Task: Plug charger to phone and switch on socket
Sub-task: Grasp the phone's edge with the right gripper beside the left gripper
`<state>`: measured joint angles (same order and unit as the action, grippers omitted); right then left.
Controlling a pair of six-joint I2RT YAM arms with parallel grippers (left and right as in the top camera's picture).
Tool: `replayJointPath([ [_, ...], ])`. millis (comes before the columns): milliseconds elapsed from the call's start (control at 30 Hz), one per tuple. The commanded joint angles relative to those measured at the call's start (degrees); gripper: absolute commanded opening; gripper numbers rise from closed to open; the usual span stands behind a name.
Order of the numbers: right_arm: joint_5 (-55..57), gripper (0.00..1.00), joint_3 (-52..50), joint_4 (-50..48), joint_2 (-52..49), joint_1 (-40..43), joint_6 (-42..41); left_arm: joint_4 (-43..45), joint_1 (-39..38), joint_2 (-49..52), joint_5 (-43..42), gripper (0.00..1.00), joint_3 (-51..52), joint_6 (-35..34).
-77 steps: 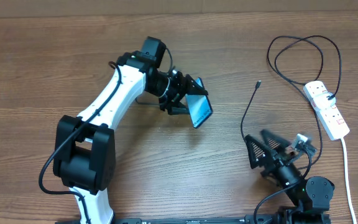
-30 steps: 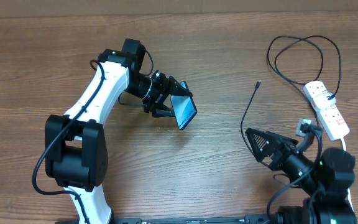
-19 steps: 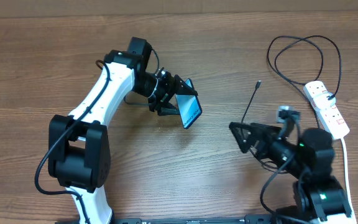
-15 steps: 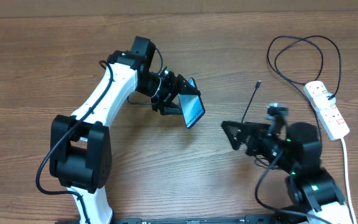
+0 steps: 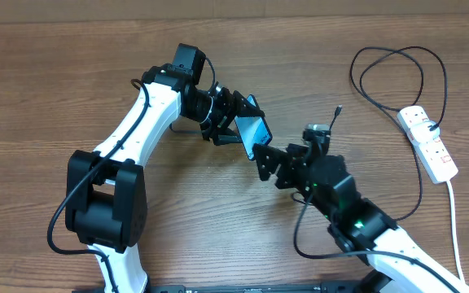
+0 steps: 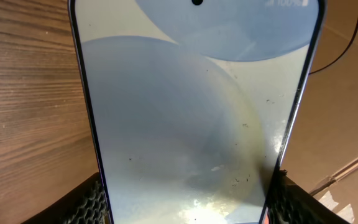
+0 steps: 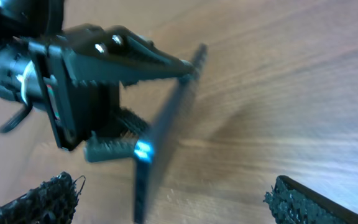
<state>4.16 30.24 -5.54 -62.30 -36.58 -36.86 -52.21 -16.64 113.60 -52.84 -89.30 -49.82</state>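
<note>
Overhead view: we see the left gripper (image 5: pixel 243 123) pinching the phone (image 5: pixel 256 131) by its long edges and holding it tilted above the table (image 5: pixel 47 89), screen lit. The right gripper (image 5: pixel 269 163) sits just beside the phone's lower end, its fingers spread wide and holding nothing. We cannot tell whether it touches the phone. The charger (image 5: pixel 397 54) lies in loops at the far right of the table. Its small plug tip rests on the wood near the right arm, apart from the phone. The socket (image 5: pixel 428 143) lies at the right edge, its white cord (image 5: pixel 454 220) trailing toward the near side.

Left wrist view: the phone (image 6: pixel 197 118) fills the frame, a ridged finger (image 6: pixel 93 200) pressed against each long edge.

Right wrist view: we see the phone (image 7: pixel 166 134) edge-on, clamped in the left gripper (image 7: pixel 157 93). The right gripper's own fingers (image 7: pixel 39 202) stand far apart at the bottom corners.
</note>
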Motion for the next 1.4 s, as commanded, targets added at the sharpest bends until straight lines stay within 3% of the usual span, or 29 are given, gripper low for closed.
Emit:
replayJointPath([
  [0,4.4,1.00,0.6,-4.9,-4.4,-0.9,-1.8,0.3,-0.7,0.3,-1.8,0.50,-1.6,-1.2],
  [267,4.3,1.00,0.6,-14.2,-11.1,-0.9,-3.9,0.3,-1.2,0.3,-1.5,0.50,-1.6,-1.2],
  [400,4.3,0.92,0.6,-14.4,-11.1,-0.9,-3.9,0.4,-1.7,0.3,-1.1,0.50,-1.6,-1.2],
  [533,4.2,0.77,0.6,-14.3,-11.1,-0.9,-3.9,1.5,-2.9,0.3,-1.1,0.50,-1.6,-1.3],
  [867,4.1,0.66,0.6,-13.3,-11.1,-0.9,-3.9,1.8,-5.2,0.3,-1.2,0.50,-1.6,-2.3],
  [1033,3.3,0.48,0.6,-13.1,-11.1,-0.9,-3.9,1.9,-5.5,0.3,-1.2,0.50,-1.6,-2.8],
  [1367,2.6,0.37,0.6,-10.8,-11.2,-1.0,-3.9,3.7,-6.0,0.3,-1.1,0.50,-1.6,-3.8],
])
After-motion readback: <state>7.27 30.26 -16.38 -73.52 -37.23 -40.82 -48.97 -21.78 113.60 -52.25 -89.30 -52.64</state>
